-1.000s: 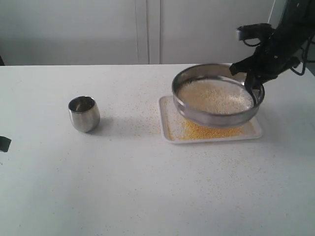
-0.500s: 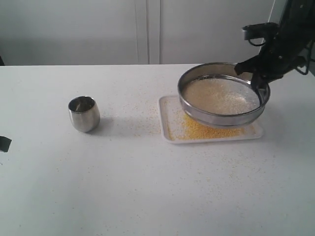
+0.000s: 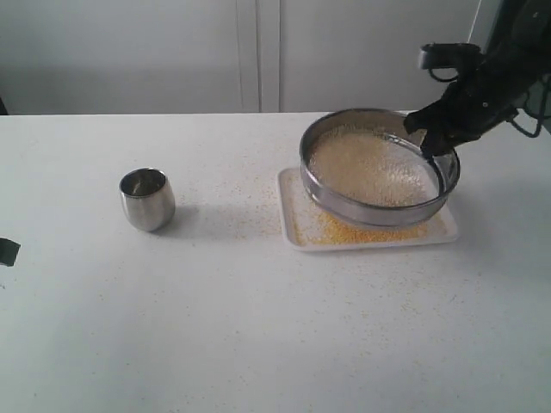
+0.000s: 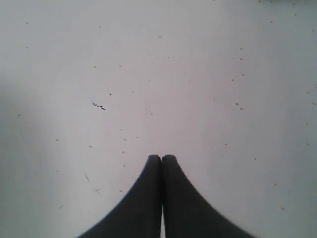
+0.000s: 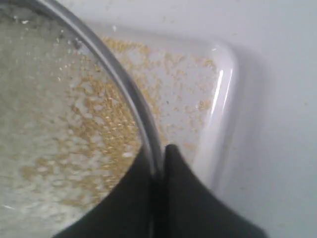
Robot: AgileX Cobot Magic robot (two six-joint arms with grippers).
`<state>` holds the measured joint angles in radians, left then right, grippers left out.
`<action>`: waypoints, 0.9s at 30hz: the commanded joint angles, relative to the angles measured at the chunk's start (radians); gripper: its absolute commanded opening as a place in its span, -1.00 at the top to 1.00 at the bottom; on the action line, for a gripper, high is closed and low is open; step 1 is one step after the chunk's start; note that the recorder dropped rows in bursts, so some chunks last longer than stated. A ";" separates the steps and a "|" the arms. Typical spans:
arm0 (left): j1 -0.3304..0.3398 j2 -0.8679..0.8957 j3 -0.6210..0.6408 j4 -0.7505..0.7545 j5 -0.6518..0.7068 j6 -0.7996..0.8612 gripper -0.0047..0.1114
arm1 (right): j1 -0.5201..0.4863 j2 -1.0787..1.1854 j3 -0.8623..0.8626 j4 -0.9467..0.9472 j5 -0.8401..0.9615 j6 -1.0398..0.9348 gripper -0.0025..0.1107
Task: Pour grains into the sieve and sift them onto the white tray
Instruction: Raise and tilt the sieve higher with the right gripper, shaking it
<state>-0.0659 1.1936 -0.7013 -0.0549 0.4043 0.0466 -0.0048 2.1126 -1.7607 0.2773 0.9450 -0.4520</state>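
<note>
The right gripper is pinching the rim of the sieve. Its fingers are nearly closed with the steel wall between them, and it is holding the sieve tilted just above the white tray. Compared with half a second earlier, the sieve is sitting further toward the steel cup, having swung the opposite way in the half second before that. This back-and-forth travel indicates that the sifting shake is under way. Pale, coarser grains are staying on the mesh while finer golden ones are collecting on the tray beneath. The pouring step is judged complete and the sifting well advanced. The left gripper is hanging fully closed and empty over the bare table.
</note>
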 commanded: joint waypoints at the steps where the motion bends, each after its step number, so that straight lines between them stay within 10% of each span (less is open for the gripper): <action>1: 0.003 -0.009 0.005 -0.003 0.008 -0.002 0.92 | -0.043 -0.008 0.006 -0.088 -0.060 0.241 0.96; 5: 0.003 -0.009 0.005 -0.003 0.008 -0.002 0.92 | -0.012 -0.001 0.006 0.180 0.050 -0.206 0.96; 9: 0.003 -0.009 0.005 -0.003 0.008 -0.002 0.92 | -0.069 -0.024 0.006 -0.083 -0.027 0.128 0.96; 13: 0.003 -0.009 0.005 -0.003 0.008 -0.002 0.92 | -0.073 -0.024 0.006 0.226 -0.039 -0.205 0.96; 27: 0.003 -0.009 0.005 -0.003 0.008 -0.002 0.92 | -0.065 -0.199 0.338 0.374 -0.513 -0.387 0.96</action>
<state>-0.0659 1.1936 -0.7013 -0.0549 0.4043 0.0466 -0.0648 1.9729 -1.5000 0.5394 0.5447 -0.7537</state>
